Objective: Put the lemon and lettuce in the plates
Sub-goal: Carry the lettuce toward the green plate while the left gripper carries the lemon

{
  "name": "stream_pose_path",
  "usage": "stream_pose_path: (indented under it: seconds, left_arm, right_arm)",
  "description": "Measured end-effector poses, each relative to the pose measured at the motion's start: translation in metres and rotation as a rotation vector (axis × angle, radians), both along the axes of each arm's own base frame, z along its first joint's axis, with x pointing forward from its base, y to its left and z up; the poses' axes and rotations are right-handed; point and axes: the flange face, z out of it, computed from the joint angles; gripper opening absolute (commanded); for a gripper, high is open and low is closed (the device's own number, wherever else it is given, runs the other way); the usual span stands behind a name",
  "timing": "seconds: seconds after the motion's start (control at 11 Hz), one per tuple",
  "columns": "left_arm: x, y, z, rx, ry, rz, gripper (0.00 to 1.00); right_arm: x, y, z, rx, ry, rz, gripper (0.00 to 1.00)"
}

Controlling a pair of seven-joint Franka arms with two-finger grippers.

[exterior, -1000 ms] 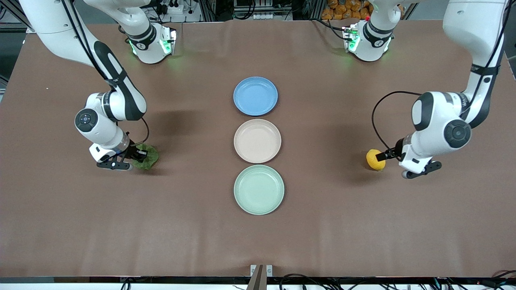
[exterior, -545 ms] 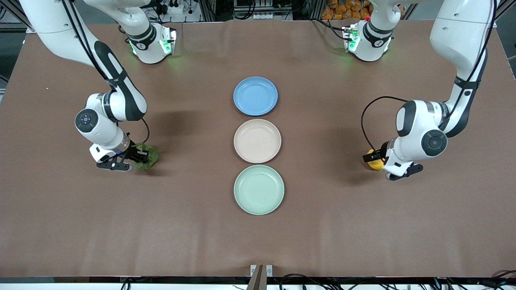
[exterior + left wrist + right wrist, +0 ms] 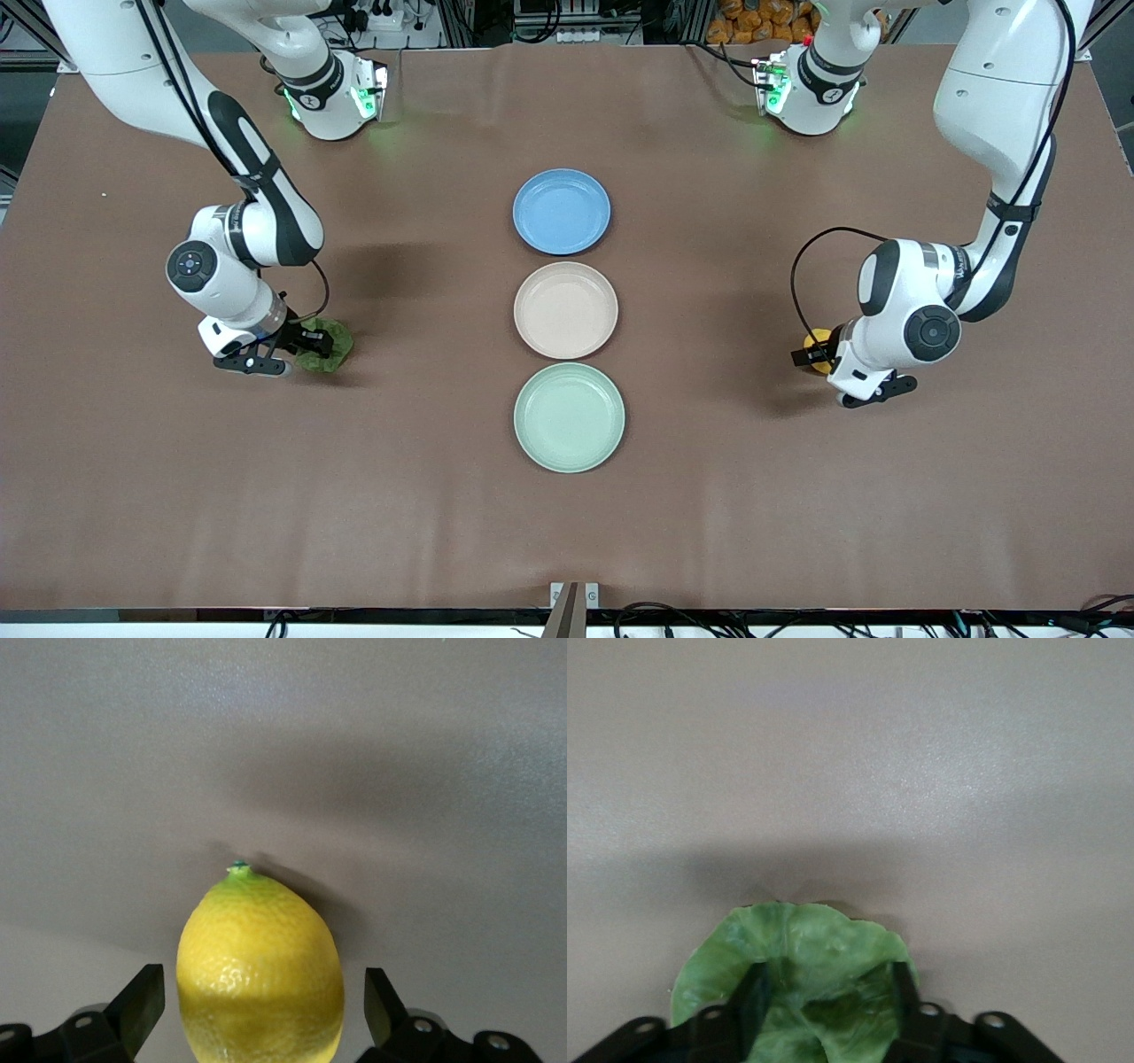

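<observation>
The lemon (image 3: 816, 340) lies on the table toward the left arm's end. My left gripper (image 3: 811, 357) is low around it and open. In the left wrist view the lemon (image 3: 260, 966) sits between the two fingers (image 3: 142, 1005) with a gap on each side. The lettuce (image 3: 326, 347) lies toward the right arm's end. My right gripper (image 3: 306, 347) is partly open around it at table level. In the right wrist view the leaf (image 3: 806, 943) bunches up between the fingers (image 3: 751, 997). The beige-pink plate (image 3: 565, 310) and the mint green plate (image 3: 569, 416) stand empty mid-table.
A blue plate (image 3: 561, 211) stands empty, farther from the front camera than the beige-pink one. The three plates form a line down the middle of the brown table. The arms' bases stand along the table's back edge.
My left gripper has moved in over the lemon, which now sits between its fingers. My right gripper has stayed at the lettuce, and the leaf looks much the same.
</observation>
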Motion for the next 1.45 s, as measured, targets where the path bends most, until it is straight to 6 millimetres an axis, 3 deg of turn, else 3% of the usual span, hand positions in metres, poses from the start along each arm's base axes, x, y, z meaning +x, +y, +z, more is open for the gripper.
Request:
stream_pose_path:
  seconds: [0.18,0.73,0.91,1.18,1.45]
  left_arm:
    - [0.002,0.0,0.002,0.003,-0.006,0.004,0.0]
    - [0.011,-0.006,0.014,-0.001,-0.034,-0.003,0.0]
    - [0.012,-0.022,0.036,-0.001,-0.041,-0.027,0.0]
    - [0.0,-0.074,0.069,-0.007,-0.035,-0.012,0.0]
    - [-0.022,-0.14,0.085,-0.017,-0.021,0.031,0.0]
  right_arm:
    - [0.0,0.0,-0.002,0.0,0.003,-0.001,0.0]
    - [0.003,0.003,0.003,0.0,0.008,0.005,0.0]
    - [0.018,0.01,0.03,-0.001,0.07,-0.011,0.0]
    - [0.049,0.059,0.095,0.019,0.091,-0.104,0.0]
    - [0.066,0.126,0.139,0.063,0.033,-0.224,0.0]
